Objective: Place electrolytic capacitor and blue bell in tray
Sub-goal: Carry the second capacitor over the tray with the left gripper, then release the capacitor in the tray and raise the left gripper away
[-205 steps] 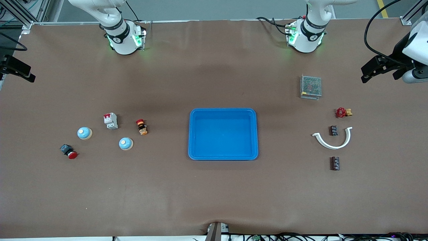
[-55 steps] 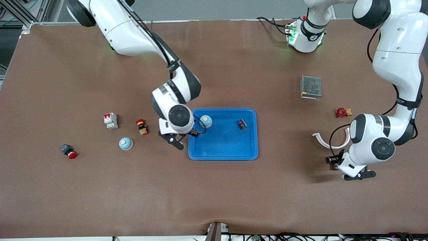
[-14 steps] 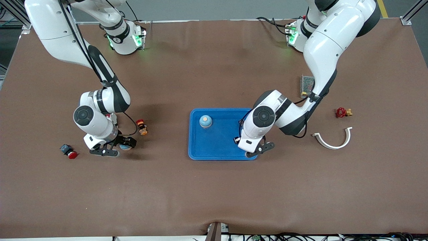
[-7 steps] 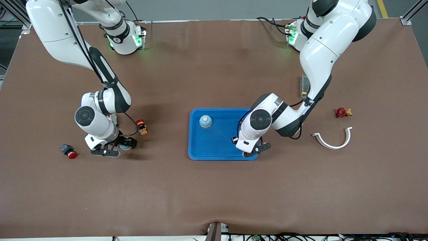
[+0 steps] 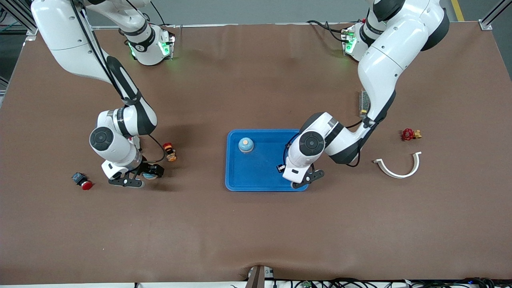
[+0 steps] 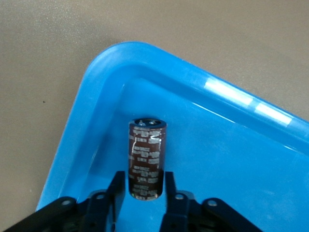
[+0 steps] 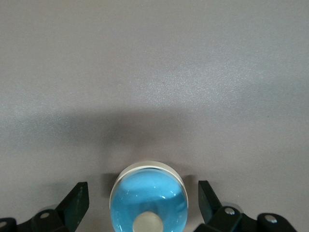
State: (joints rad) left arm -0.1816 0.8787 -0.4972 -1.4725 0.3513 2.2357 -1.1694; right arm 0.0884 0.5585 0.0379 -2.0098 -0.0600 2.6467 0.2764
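Left gripper point(image 6: 143, 187): clamps the electrolytic capacitor point(image 6: 147, 158), low over the tray point(image 6: 231, 96) corner.
Right gripper point(image 7: 144, 202): fingers spread wide around a blue bell point(image 7: 148, 199) on the table.
Risk: the capacitor on its side may roll on release; the round bell may slip as the fingers close.
Tray contents: another blue bell point(image 5: 245, 145).

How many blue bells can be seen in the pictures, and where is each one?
2. One blue bell stands in the tray. The other bell is on the table between the open fingers of the right gripper, toward the right arm's end. None seems hidden.
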